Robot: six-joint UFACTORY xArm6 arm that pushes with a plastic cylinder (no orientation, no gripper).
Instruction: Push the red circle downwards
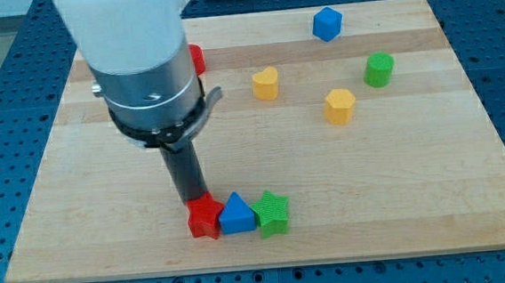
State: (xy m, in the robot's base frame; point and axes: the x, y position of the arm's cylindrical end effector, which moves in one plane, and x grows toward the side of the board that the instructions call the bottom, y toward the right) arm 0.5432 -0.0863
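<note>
Blocks sit in two groups on the wooden board (416,192). Near the view's bottom edge, a red block (203,218), a blue triangle (236,215) and a green star (273,213) stand in a row, each touching the next, with only a narrow strip of board below them. My tip (191,199) is right at the top of that red block, seemingly touching it; as a plain rod it grips nothing.

The red circle (197,58) is near the view's top left, mostly hidden behind the arm's housing (145,69), so only its right side shows. Below it the board runs bare down to the bottom row.

Toward the view's top right, well apart from one another, are a yellow heart (266,83), a yellow block (340,106), a green cylinder (378,69) and a blue block (326,24), the last close to the top edge.
</note>
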